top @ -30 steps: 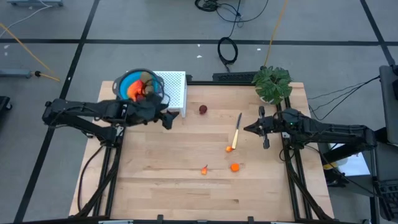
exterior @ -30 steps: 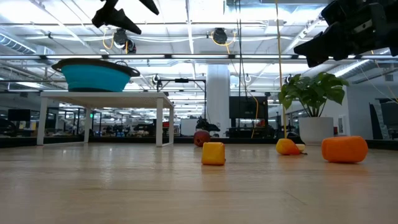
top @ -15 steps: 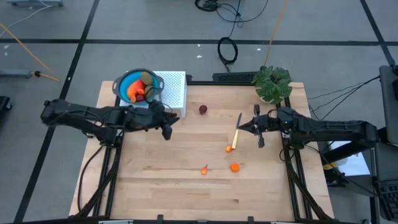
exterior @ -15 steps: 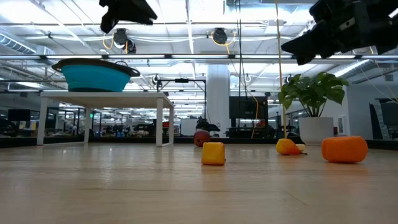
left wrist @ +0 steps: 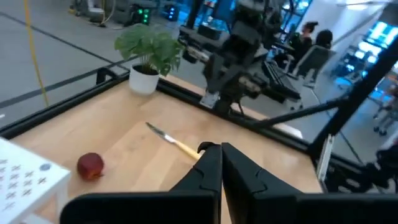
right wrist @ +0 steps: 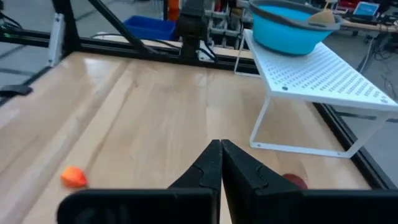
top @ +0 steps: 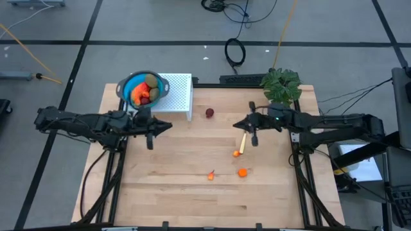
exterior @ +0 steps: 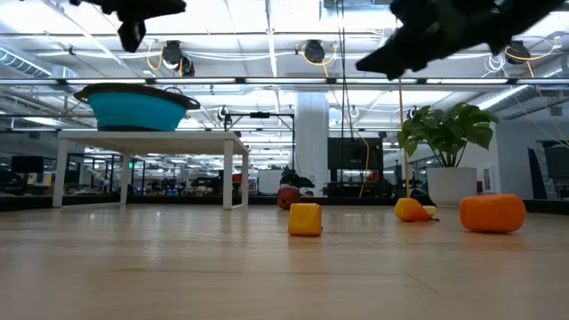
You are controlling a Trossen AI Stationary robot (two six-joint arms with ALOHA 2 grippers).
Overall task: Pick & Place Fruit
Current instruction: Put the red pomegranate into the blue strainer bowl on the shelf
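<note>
From above, your left tool (top: 151,136) hovers beside the white perforated stand (top: 180,96), fingers together and empty; the blue bowl (top: 142,86) on it holds red-orange and brown-green fruit. Your right tool (top: 252,131) — also pinched shut, holding nothing — hangs over the yellow-handled knife (top: 244,136). In the low view, small orange fruit pieces (exterior: 305,219) lie on the wooden bench (exterior: 267,276). The left wrist view shows a dark red ball (left wrist: 91,166) by the stand.
</note>
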